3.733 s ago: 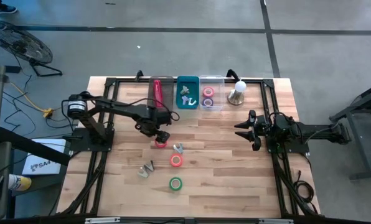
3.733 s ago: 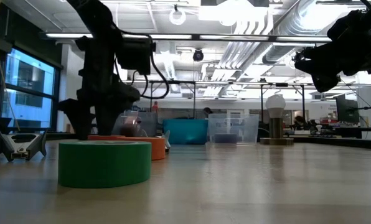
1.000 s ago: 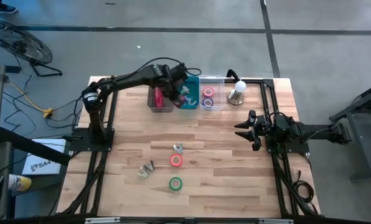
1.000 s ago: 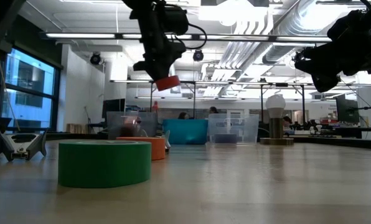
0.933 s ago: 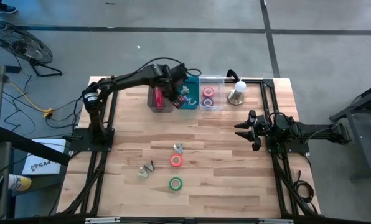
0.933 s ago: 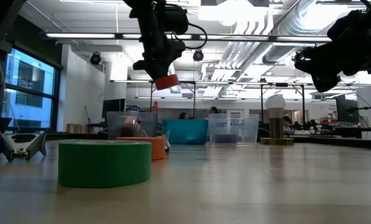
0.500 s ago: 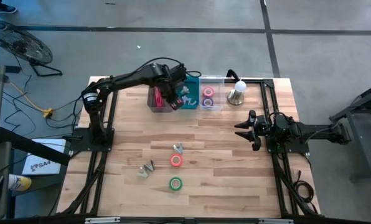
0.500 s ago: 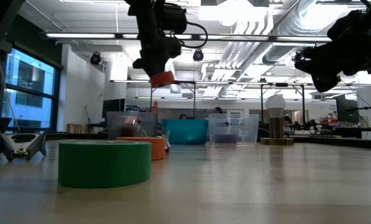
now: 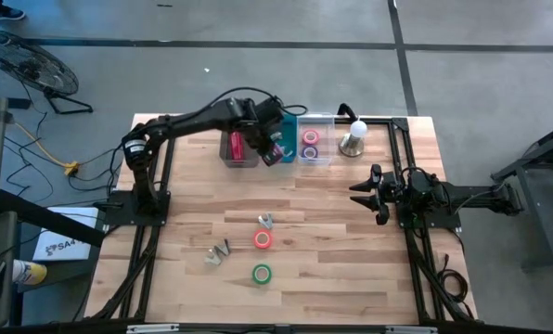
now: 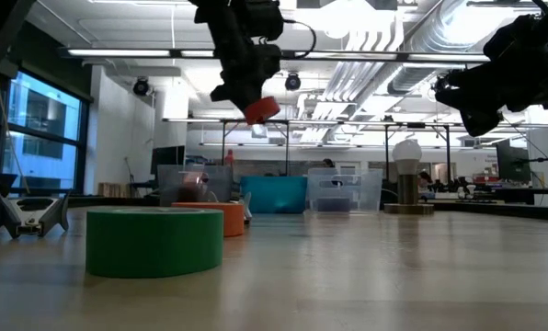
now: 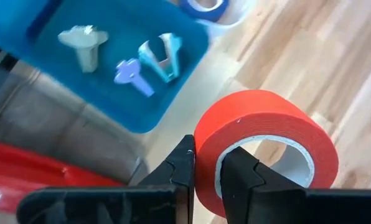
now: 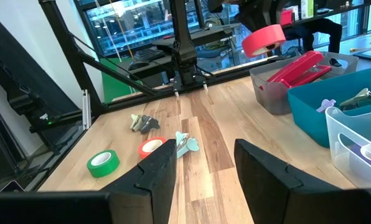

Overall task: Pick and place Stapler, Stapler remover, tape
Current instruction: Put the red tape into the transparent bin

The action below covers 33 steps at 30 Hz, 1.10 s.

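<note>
Carried rightward along the far row of bins: red ring-shaped roll of tape [image 11: 263, 152], pinched through its wall by the left end effector [image 9: 272, 148], one finger inside the pale core and one outside. Half a second ago over the grey bin; now above the teal plastic bin [image 9: 278, 133], edging toward the clear plastic bin [image 9: 315, 139] at its right, where pink and purple rolls [image 9: 310, 144] already lie. Judged: transport nearly over, release into the clear bin next, once centred above it.

Held high above the table [image 9: 351, 250] in the low view, roll [image 10: 261, 109] tilted under the dark wrist. Below it in the left wrist view, small pale claw-shaped staple removers [image 11: 160, 53] inside the teal bin.

Already stowed: slim bright red stapler [image 12: 297, 67], lying in the grey bin [image 9: 237, 148] at the far left of the row.

Not yet collected, near the middle of the table: orange-pink roll [image 9: 263, 238], green roll [image 9: 261, 274] nearer the front edge, and two small metal claw removers [image 9: 266, 221] [image 9: 221, 250] beside them, all well apart from the left end effector.

Idle at the right side of the table: right end effector [image 9: 370, 193], fingers partly open, holding nothing, clear of all items.
</note>
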Motion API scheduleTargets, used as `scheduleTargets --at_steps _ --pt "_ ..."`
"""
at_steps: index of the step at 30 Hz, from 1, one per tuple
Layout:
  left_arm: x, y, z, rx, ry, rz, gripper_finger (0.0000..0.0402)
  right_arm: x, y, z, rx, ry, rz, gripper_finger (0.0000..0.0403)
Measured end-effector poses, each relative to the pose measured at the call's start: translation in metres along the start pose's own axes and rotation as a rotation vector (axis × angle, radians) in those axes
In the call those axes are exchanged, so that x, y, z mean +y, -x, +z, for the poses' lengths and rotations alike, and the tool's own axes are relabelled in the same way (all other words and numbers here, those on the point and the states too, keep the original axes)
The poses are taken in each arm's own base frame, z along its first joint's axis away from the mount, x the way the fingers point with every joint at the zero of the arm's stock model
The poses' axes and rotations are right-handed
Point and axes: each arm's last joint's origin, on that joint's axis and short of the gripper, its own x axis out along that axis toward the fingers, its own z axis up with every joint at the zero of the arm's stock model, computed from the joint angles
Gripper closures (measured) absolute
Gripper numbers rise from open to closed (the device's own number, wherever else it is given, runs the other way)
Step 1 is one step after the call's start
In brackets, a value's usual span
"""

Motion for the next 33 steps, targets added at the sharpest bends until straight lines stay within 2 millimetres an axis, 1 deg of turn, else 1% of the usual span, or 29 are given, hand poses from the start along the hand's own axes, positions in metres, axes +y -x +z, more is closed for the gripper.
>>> scheduleTargets --at_steps 8,12,18,21,23,25,27,29,33 --pt "-0.008 0.000 0.006 -0.067 0.001 -0.046 0.0362 0.000 0.000 0.000 0.000 0.000 0.000 0.0249" --pt "-0.010 0.001 0.013 -0.147 -0.007 -0.064 0.0362 0.000 0.000 0.000 0.000 -0.001 0.000 0.0249" --pt "-0.011 0.003 0.025 -0.277 -0.010 -0.057 0.0361 0.000 0.000 0.002 -0.020 -0.118 0.000 0.0249" --pt "-0.013 0.004 0.031 -0.336 -0.040 -0.063 0.0346 0.001 0.000 0.003 -0.023 -0.181 0.029 0.0249" --pt "-0.013 0.005 0.034 -0.367 -0.059 -0.065 0.0339 0.003 0.000 0.003 -0.011 -0.222 0.078 0.0249" --pt "-0.016 0.006 0.036 -0.399 -0.065 -0.066 0.0342 0.004 0.000 0.004 -0.007 -0.215 0.121 0.0249" --pt "-0.017 0.007 0.037 -0.424 -0.065 -0.053 0.0353 0.005 0.000 0.006 -0.028 -0.172 0.125 0.0249" --pt "-0.019 0.007 0.039 -0.447 -0.065 -0.044 0.0364 0.004 0.001 0.010 -0.086 -0.120 0.088 0.0249" --pt "-0.023 0.009 0.042 -0.496 -0.071 -0.051 0.0364 0.001 0.000 0.022 -0.148 -0.108 -0.118 0.0249"
